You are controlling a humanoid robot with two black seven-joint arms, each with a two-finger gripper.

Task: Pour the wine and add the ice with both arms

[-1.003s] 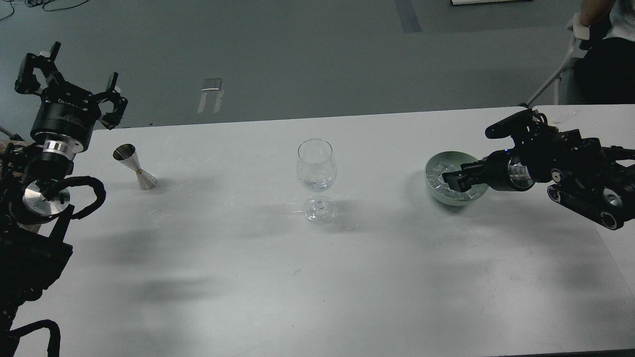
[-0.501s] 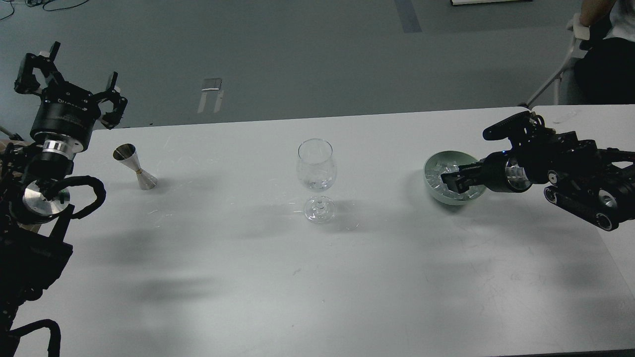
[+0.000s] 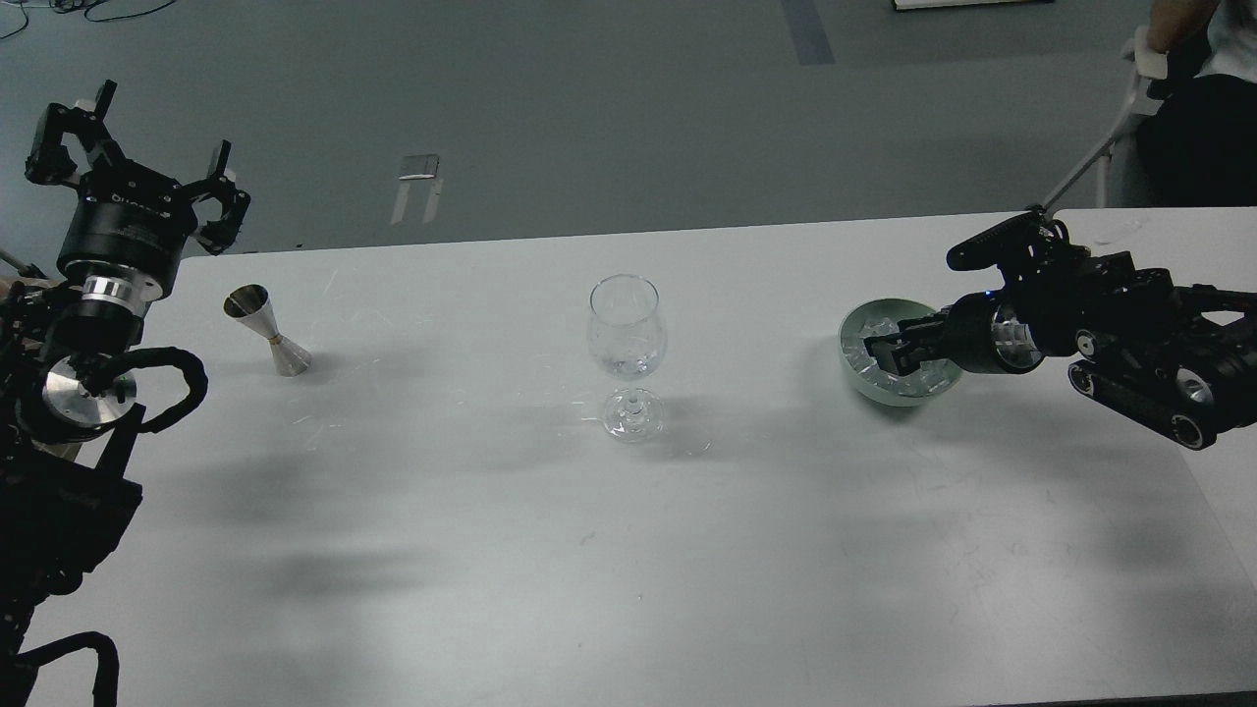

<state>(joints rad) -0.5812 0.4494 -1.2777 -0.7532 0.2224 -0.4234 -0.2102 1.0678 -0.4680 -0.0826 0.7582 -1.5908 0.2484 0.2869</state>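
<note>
1. A white table (image 3: 589, 550) fills most of the head view, with grey floor beyond its far edge.
2. A clear wine glass (image 3: 627, 339) stands upright near the middle of the table. Some glassy glints show low in its bowl; whether these are liquid or cubes I cannot tell.
3. At the right, a pale green bowl (image 3: 856, 378) sits on the table, well apart from the glass. It holds the ice (image 3: 870, 346) — many small clear cubes heaped inside.
4. The right gripper (image 3: 882, 352) reaches in from the right and dips into the bowl among the ice. Its dark fingers lie close together over the cubes, but whether they have hold of a piece cannot be told.
5. At the far left, a metal jigger (image 3: 266, 328) stands upright on the table, its open cup facing up.
6. The left gripper (image 3: 137, 162) is raised above the table's far-left corner, pointing away — its fingers are spread wide apart with nothing between them. It is near the jigger but not touching it.
7. A person (image 3: 1193, 98) in dark clothes is partly visible at the far right, beyond the table.
</note>
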